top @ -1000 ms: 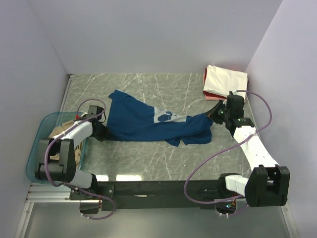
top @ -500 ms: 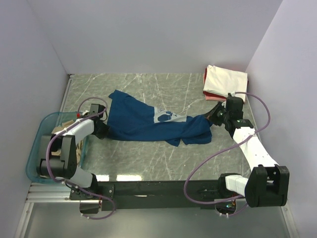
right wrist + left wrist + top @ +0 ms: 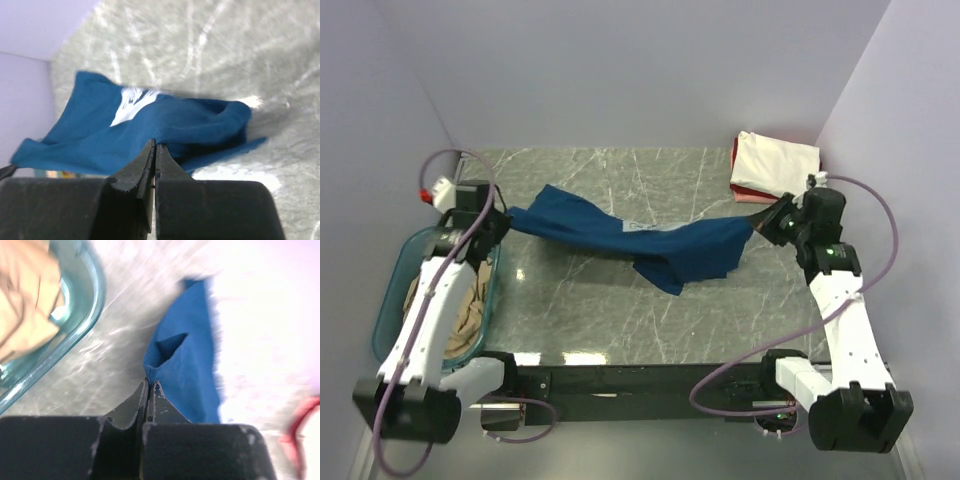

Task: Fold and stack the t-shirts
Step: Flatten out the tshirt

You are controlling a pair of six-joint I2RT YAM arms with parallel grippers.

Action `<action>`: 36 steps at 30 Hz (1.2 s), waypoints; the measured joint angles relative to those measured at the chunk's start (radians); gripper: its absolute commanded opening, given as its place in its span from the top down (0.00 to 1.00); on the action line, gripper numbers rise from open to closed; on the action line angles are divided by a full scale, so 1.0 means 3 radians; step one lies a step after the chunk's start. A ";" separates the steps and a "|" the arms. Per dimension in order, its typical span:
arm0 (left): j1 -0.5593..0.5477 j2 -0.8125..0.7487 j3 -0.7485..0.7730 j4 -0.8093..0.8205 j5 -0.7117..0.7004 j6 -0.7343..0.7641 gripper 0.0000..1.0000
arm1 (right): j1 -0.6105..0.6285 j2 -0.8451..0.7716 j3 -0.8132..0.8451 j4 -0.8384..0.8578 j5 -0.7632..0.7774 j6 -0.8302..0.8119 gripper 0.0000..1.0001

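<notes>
The left arm (image 3: 430, 300) and right arm (image 3: 845, 310) hold the navy blue t-shirt (image 3: 640, 245) stretched across the middle of the marble-patterned desk (image 3: 580, 330), one end in each grip. The left fingers (image 3: 139, 402) are pressed together on a hem at the shirt's left end, just beyond the rim of the teal plastic tub (image 3: 390, 300). The right fingers (image 3: 142, 167) are clamped on a bunched fold at its right end. Held this way, the cloth hangs as a long band with its pale print (image 3: 131, 102) near the centre and a loose corner drooping from the lower edge toward the desk; whether that corner touches the surface cannot be told. The hold looks meant to pull the shirt open so it can be laid flat for folding, a step not yet done, since the body is twisted and doubled over on itself. At the far right corner a folded cream t-shirt (image 3: 778, 160) lies on a red t-shirt (image 3: 734, 158), the stack this one would likely join; it sits just behind the right fingers, close enough that a careless swing could catch it. Tan cloth (image 3: 470, 310) lies crumpled in the tub under the left arm. The tub's wall and the lavender side walls (image 3: 380, 120) leave little room to spread the shirt wider
</notes>
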 measured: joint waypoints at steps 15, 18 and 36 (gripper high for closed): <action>0.0000 -0.0703 0.1773 -0.0827 -0.0060 0.0064 1.00 | -0.0071 -0.0685 0.1976 -0.1230 -0.0051 0.0066 1.00; 0.0000 -0.0703 0.2132 -0.0855 -0.0062 0.0075 1.00 | -0.0074 -0.0707 0.2372 -0.1345 -0.0041 0.0095 1.00; 0.0281 0.1694 0.3607 0.0000 0.0224 0.0392 1.00 | -0.0074 0.1385 0.2848 0.0168 -0.0479 0.0774 1.00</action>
